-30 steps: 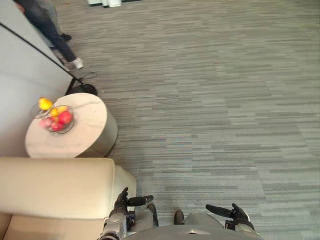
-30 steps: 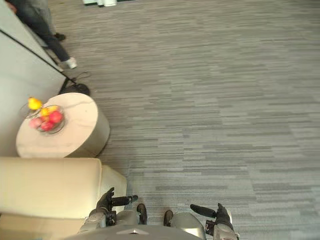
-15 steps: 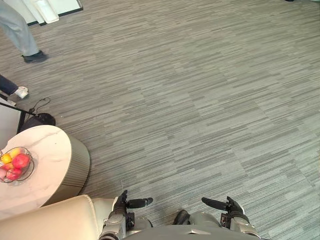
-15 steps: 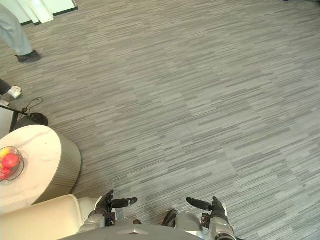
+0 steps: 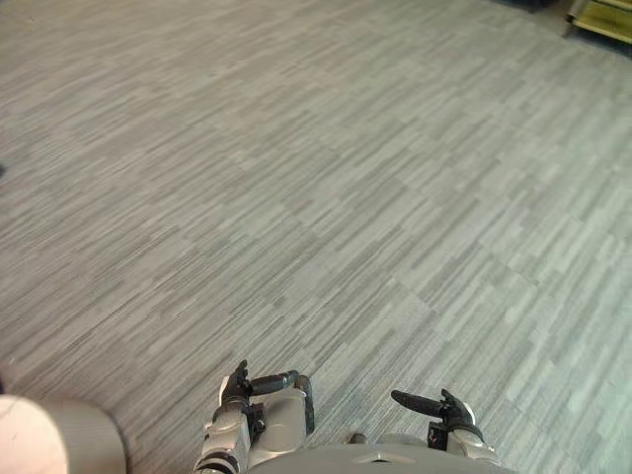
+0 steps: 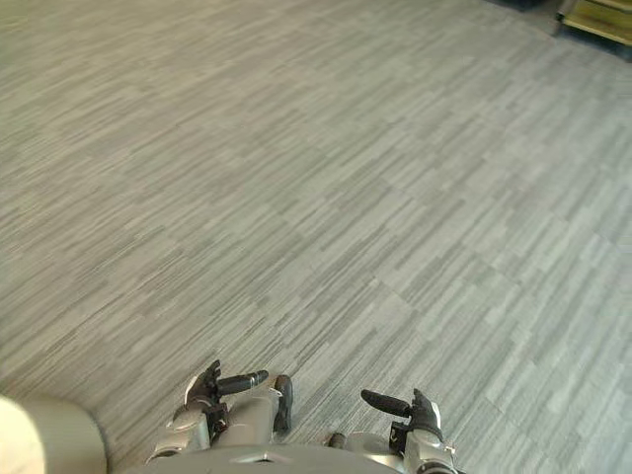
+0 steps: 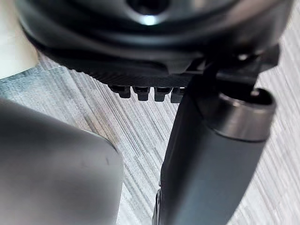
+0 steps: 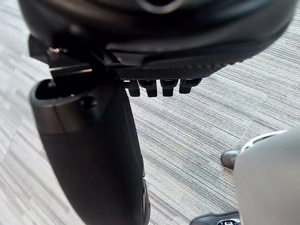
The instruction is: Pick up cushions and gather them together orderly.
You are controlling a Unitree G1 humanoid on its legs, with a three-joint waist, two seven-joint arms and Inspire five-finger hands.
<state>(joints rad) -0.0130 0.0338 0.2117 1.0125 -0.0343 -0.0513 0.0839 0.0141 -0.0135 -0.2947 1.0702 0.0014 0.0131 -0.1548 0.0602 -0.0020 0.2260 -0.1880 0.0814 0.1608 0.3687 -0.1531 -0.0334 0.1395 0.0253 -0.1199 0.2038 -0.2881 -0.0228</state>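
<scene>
L hand & R hand hang low over grey carpet, fingers straight, both empty; no cushions grabbed yet, their loc can't tell, so find/pick/stack all still todo.

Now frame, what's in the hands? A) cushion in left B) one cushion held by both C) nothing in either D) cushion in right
C: the left hand and the right hand are both open, fingers relaxed, holding nothing over the grey carpet.
</scene>
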